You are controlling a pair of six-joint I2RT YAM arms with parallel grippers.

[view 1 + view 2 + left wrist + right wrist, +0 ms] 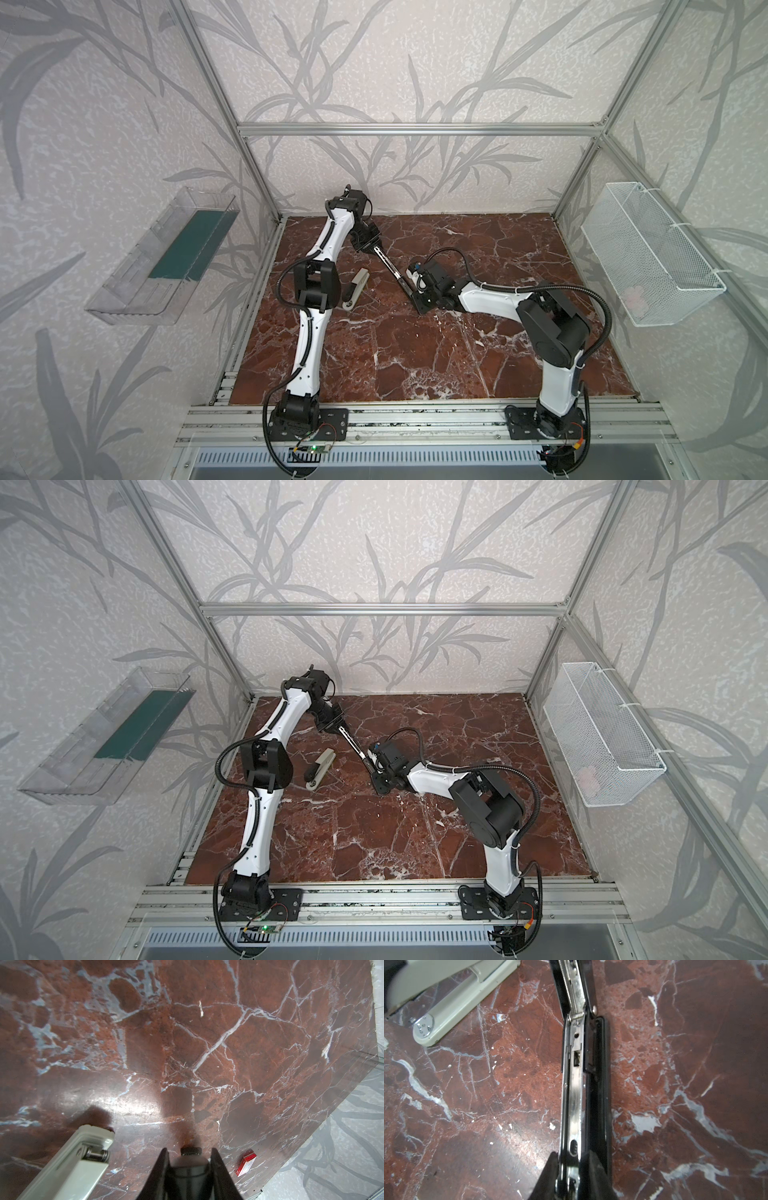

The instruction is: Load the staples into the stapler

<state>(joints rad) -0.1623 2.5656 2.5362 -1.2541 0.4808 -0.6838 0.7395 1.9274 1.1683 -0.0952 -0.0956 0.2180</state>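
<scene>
left gripper (189,1150) and right gripper (572,1153) clamp opposite ends of the glossy black, chrome-railed stapler (598,1095)

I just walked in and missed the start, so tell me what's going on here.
The two arms share a black stapler that is folded open, with its metal channel exposed. The left gripper is closed on one end and the right gripper on the other. A beige stapler lies beside it on the table. The red and white staple box lies apart on the table, and neither gripper holds anything else.
</scene>
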